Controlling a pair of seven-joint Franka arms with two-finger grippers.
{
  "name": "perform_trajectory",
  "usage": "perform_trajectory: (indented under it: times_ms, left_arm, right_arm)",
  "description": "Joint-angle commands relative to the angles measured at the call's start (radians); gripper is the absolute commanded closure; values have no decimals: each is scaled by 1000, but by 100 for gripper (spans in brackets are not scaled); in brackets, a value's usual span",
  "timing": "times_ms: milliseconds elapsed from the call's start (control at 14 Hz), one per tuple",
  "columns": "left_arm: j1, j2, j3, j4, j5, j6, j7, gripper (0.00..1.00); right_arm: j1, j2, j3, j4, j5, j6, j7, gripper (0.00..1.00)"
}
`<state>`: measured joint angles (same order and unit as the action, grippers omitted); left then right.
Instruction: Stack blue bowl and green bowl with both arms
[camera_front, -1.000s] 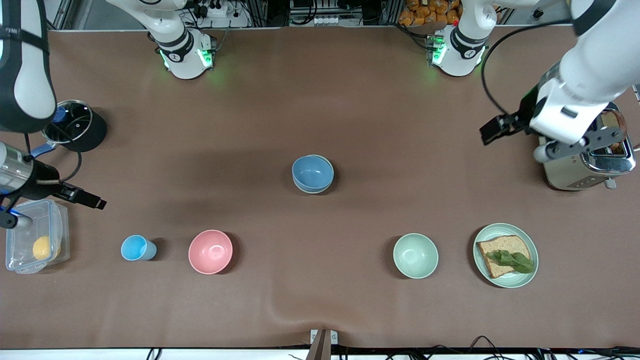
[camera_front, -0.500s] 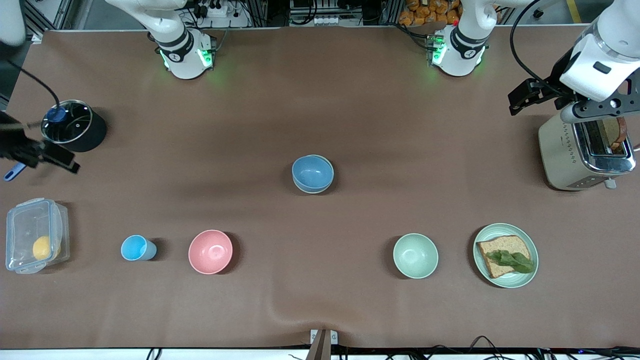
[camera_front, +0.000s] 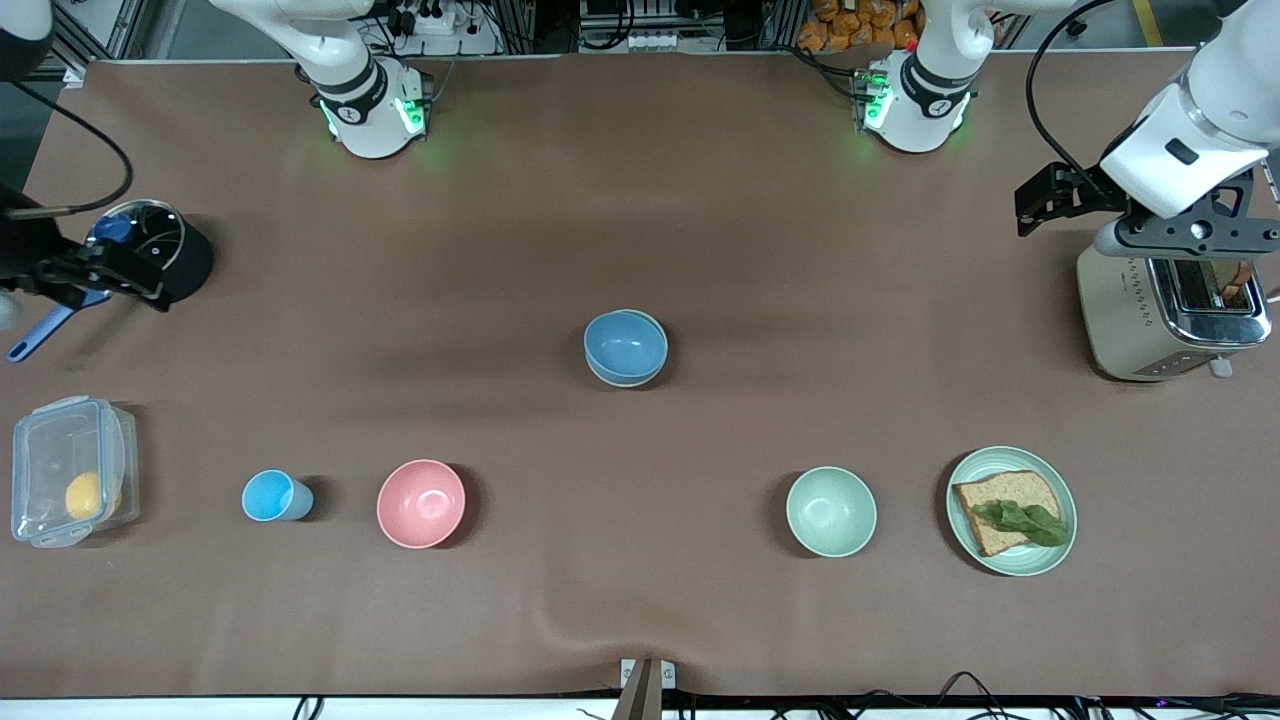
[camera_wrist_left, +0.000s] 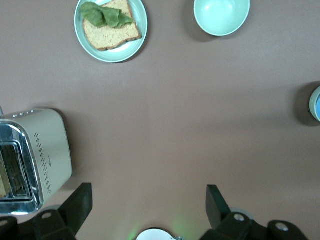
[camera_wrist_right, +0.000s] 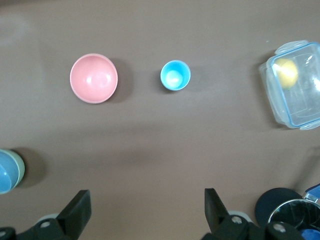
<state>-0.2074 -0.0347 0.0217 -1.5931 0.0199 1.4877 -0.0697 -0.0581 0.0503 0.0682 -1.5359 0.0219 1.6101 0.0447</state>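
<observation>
The blue bowl (camera_front: 624, 345) sits nested inside the green bowl at the table's middle. Only the green bowl's rim (camera_front: 660, 334) shows around it. The stack also shows at the edge of the right wrist view (camera_wrist_right: 6, 172) and of the left wrist view (camera_wrist_left: 316, 103). My left gripper (camera_wrist_left: 147, 207) is open and empty, up in the air beside the toaster (camera_front: 1165, 320) at the left arm's end. My right gripper (camera_wrist_right: 145, 207) is open and empty, up over the table by the black pot (camera_front: 160, 255) at the right arm's end.
A paler mint bowl (camera_front: 831, 511) and a plate with bread and a leaf (camera_front: 1055, 480) stand nearer the front camera. So do a pink bowl (camera_front: 421, 503), a light-blue cup (camera_front: 271, 496) and a clear plastic box (camera_front: 70, 485) holding a yellow thing.
Both arms have drawn away toward the table's ends. The right gripper went from over the plastic box to beside the black pot. The left shifted sideways by the toaster. The bowls have not moved.
</observation>
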Motion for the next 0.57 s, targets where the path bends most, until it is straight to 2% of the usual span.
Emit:
perform_trajectory:
  times_ms: [0,500]
  left_arm:
    - [16,1,-2,51,-2,-3,44,0]
    - [17,22,0,61,-9,-1,51,0]
  right_arm:
    - [-22,-90,28,-110,-20,10,-43,0]
    - [-65,-118,28,-162,-22,40,-157,0]
